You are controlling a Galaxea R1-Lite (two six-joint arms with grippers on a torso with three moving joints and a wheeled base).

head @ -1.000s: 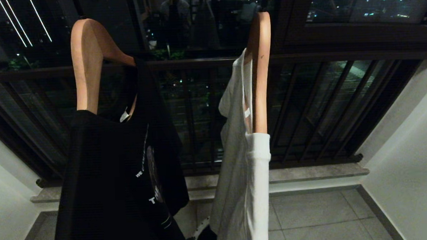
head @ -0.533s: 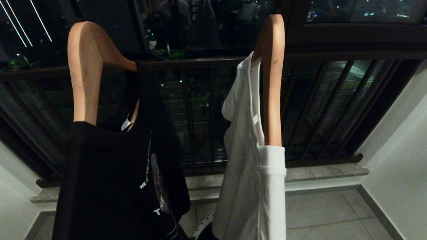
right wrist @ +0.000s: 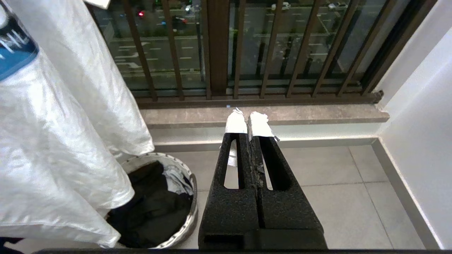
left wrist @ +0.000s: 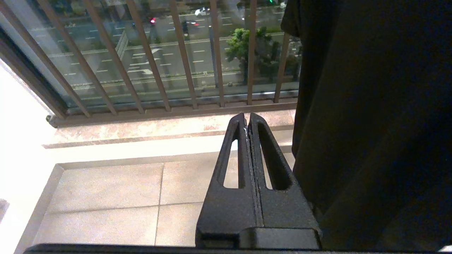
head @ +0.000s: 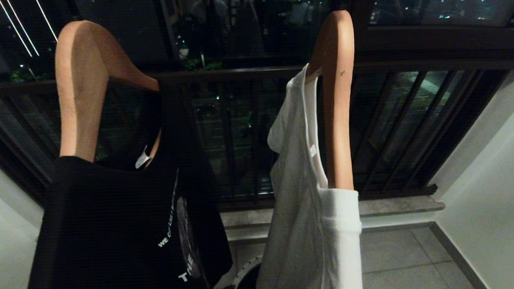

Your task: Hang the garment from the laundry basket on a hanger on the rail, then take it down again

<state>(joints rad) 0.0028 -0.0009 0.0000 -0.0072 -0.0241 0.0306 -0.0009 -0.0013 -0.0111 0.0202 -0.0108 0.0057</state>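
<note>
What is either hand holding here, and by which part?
Nothing. The left hand and the right hand are both shut on nothing, in open air above the floor.

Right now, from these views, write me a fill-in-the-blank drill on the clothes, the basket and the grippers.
1. The black T-shirt hangs on a ____ hanger.
2. The laundry basket on the floor holds mostly ____ clothing.
3. Beside the black T-shirt hangs a ____ T-shirt.
4. The left gripper and right gripper are both ____, holding nothing.

Missing words: wooden; black; white; shut
</note>
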